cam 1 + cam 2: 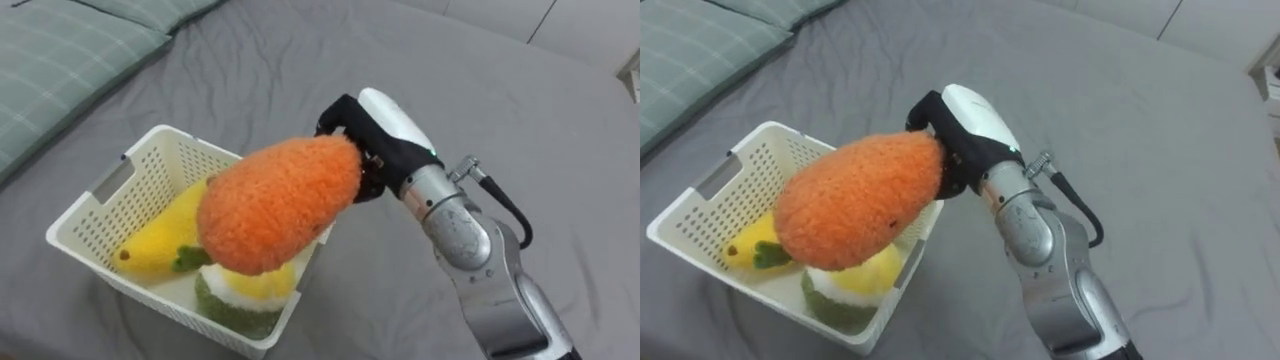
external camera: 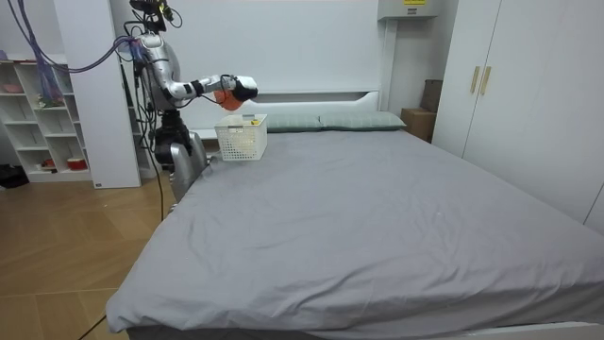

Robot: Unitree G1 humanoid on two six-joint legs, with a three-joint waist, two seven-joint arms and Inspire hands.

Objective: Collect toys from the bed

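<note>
Step in hand, as judged: depositing. A white basket (image 1: 90,205) is set on the grey bed (image 1: 500,100), with a yellow toy (image 1: 160,240) lodged inside. An orange plush toy (image 1: 280,200) is held over the basket's right side. It is clamped at one end by the right hand (image 1: 385,135), whose arm is reached in from lower right. Next, lowering and release are called for.
</note>
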